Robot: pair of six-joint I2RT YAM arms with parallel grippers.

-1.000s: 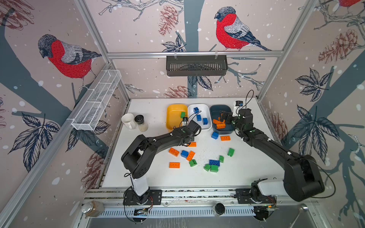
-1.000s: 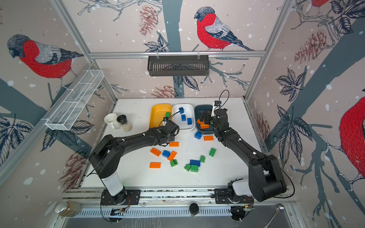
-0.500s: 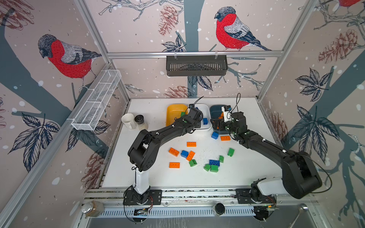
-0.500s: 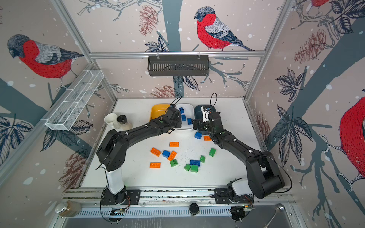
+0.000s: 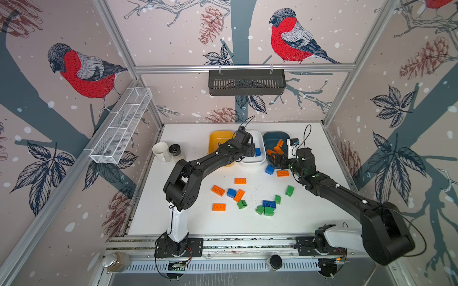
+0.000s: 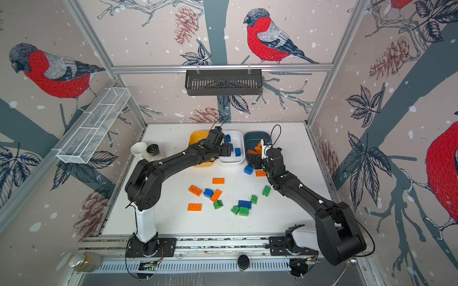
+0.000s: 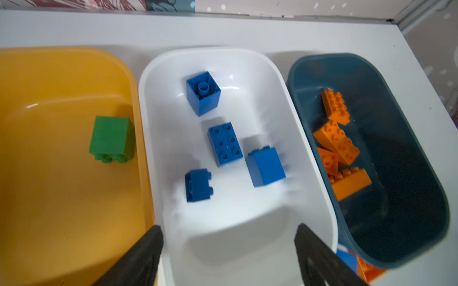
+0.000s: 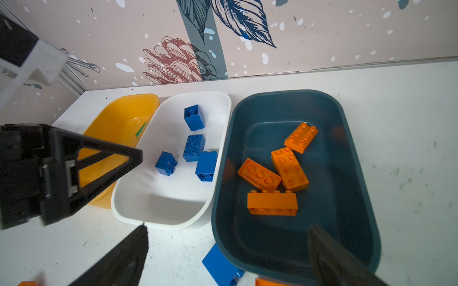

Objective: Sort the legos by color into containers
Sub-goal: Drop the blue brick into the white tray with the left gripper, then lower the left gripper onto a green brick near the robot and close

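Three tubs stand in a row at the back: yellow (image 7: 49, 198), white (image 7: 235, 235), teal (image 7: 409, 198). The yellow one holds a green lego (image 7: 111, 138). Several blue legos (image 7: 225, 143) lie in the white one, and orange legos (image 8: 272, 203) in the teal one. My left gripper (image 7: 228, 229) hangs open over the white tub's near end, empty. My right gripper (image 8: 229, 229) is open and empty over the teal tub's near rim, above a blue lego (image 8: 220, 265) on the table. Loose orange (image 5: 240, 181), blue (image 5: 231, 193) and green (image 5: 269, 211) legos lie mid-table.
A white mug (image 5: 160, 152) and a dark jar (image 5: 175, 150) stand left of the tubs. A white mesh basket (image 5: 121, 128) hangs on the left wall and a black basket (image 5: 246, 81) on the back wall. An orange lego (image 5: 282, 173) lies beside my right arm.
My left gripper moved from in front of the tubs to above the white tub and opened, letting go of a blue lego. My right gripper drew back from over the teal tub to its near rim.
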